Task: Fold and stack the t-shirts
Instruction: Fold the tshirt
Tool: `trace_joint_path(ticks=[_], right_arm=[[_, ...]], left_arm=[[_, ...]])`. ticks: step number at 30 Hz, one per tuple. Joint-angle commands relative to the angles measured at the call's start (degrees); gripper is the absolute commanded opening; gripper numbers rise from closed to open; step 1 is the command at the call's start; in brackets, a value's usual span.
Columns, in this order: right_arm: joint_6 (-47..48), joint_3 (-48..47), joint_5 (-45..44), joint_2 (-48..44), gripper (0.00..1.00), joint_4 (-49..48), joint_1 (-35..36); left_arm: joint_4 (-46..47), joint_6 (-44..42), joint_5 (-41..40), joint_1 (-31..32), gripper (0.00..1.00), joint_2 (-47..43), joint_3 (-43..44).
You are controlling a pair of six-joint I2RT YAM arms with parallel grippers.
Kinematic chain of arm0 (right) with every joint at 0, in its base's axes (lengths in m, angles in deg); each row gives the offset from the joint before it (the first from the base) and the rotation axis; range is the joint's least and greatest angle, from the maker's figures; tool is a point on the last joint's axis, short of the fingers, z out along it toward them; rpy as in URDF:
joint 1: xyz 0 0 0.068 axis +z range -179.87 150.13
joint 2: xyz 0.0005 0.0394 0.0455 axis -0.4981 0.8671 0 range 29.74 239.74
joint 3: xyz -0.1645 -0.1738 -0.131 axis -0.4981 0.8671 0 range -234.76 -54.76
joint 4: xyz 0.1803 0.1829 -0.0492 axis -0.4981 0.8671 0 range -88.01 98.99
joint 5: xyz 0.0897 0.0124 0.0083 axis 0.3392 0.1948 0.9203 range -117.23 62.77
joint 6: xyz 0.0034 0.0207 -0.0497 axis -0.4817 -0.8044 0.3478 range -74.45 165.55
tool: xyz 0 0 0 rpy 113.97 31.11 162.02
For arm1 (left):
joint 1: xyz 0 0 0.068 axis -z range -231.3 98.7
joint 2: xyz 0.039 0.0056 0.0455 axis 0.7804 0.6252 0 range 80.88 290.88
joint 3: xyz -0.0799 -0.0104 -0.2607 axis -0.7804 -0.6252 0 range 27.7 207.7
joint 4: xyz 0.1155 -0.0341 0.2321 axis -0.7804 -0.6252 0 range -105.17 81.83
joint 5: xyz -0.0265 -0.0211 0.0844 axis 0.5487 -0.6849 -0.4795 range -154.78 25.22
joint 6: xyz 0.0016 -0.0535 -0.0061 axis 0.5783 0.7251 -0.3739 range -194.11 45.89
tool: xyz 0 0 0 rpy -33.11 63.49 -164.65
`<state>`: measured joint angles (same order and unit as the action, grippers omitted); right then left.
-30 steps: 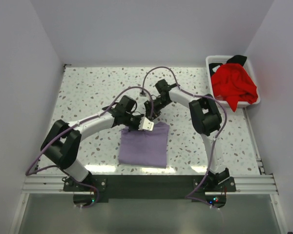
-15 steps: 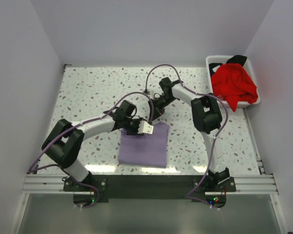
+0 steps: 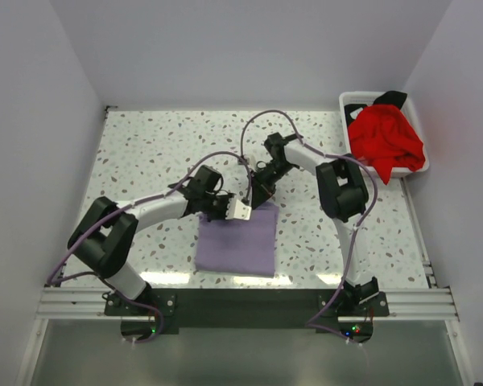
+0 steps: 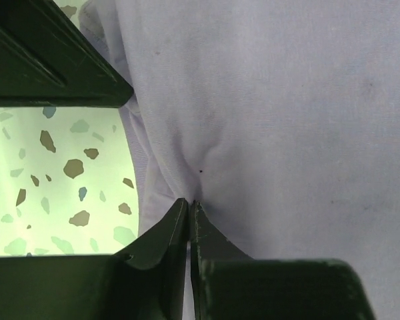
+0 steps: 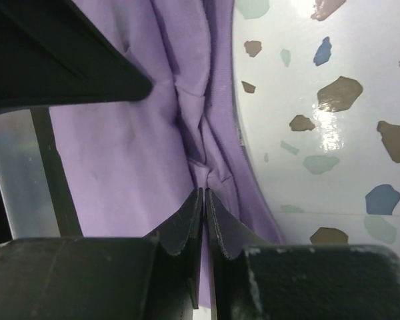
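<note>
Lavender t-shirt [image 3: 237, 241]: soft, light, limp | left claw [image 4: 189, 203], right claw [image 5: 204, 193]: both pinching its far edge | grip all layers near corners; expect sag when you lift.

right gripper [image 5: 203, 193]: shifted right along far edge of lavender t-shirt [image 3: 237, 241] (only slightly) | left gripper [image 4: 189, 203]: eased back

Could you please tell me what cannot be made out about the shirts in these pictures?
1. Black t-shirt: top view, mostly buried under the crumpled bright red t-shirt in the white plastic basket.
2. Folded lavender-purple t-shirt: top view, far edge hidden by the left gripper and right gripper; wrist views crop it.
3. Cloth layers pinched: both wrist views, hidden between the shut jaws.
</note>
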<state>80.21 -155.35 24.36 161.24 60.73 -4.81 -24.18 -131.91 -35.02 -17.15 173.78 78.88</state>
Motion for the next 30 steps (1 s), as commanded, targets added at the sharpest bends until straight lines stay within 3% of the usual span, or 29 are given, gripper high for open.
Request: trace_joint_path(ticks=[1, 5, 10, 15, 17, 19, 20, 22, 30], right_arm=[[5.3, -0.1, 2.0, -4.8, 0.08, 3.6, 0.2], [11.7, -0.6, 2.6, -4.7, 0.07, 9.8, 0.9], [16.5, 0.8, 1.5, -5.1, 0.06, 12.8, 2.1], [19.0, 0.7, 1.2, -4.9, 0.06, 14.4, 2.7], [20.5, 0.7, 0.9, -5.0, 0.05, 15.5, 2.8], [22.1, 1.0, 0.9, -5.3, 0.05, 16.3, 3.2], [22.5, 1.0, 1.1, -5.3, 0.05, 17.6, 3.2], [22.4, 0.1, 3.0, -4.9, 0.05, 18.8, 2.8], [7.3, -12.7, 11.3, -0.1, 0.08, 14.4, -1.2]], left_arm=[[3.5, -2.6, 0.4, -0.1, 0.09, -3.4, -2.5], [4.5, -4.4, -0.5, 0.0, 0.1, -4.1, -4.9], [6.2, -3.6, -1.4, 0.0, 0.34, -4.5, -5.6], [6.2, -3.3, -1.7, 0.0, 0.34, -4.1, -5.5], [6.3, -2.8, -1.7, 0.0, 0.33, -3.8, -5.2], [6.7, -2.6, -1.5, 0.0, 0.21, -3.8, -5.2], [7.1, -2.6, -1.5, 0.0, 0.1, -3.9, -5.4], [8.6, -3.8, -0.8, 0.0, 0.01, -5.4, -6.9], [14.8, -14.1, -1.3, 1.9, 0.0, -14.0, -15.5]])
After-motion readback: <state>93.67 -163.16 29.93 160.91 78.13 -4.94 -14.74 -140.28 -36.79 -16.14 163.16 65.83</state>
